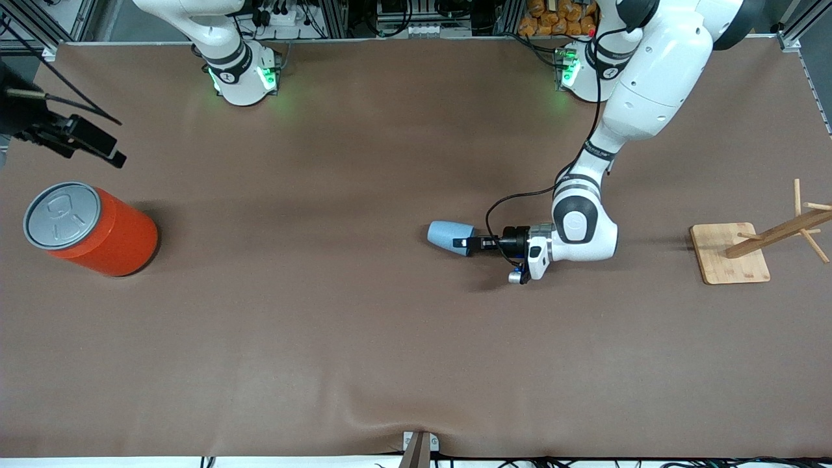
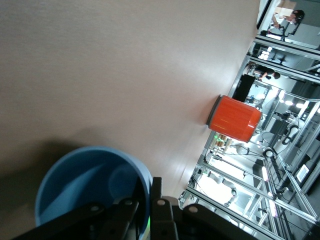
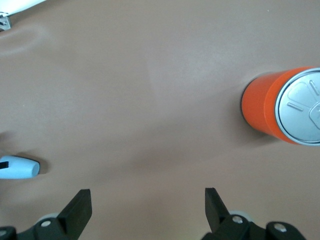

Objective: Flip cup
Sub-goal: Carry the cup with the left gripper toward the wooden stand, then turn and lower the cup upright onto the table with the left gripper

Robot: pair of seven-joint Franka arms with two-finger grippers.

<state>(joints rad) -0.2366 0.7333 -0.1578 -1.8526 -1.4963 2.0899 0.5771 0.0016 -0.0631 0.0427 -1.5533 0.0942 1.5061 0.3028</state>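
Observation:
The light-blue cup is on its side near the middle of the table, low over the brown cloth, its mouth turned toward the left arm. My left gripper is shut on the cup's rim, one finger inside the mouth and one outside. The left wrist view looks into the cup's darker blue inside, with the gripper pinching the wall. My right gripper hangs open and empty in the air above the table by the orange can, and is moving. Its wrist view shows the spread gripper and the cup far off.
A large orange-red can with a grey lid stands at the right arm's end of the table; it also shows in the left wrist view and the right wrist view. A wooden rack on a square base stands at the left arm's end.

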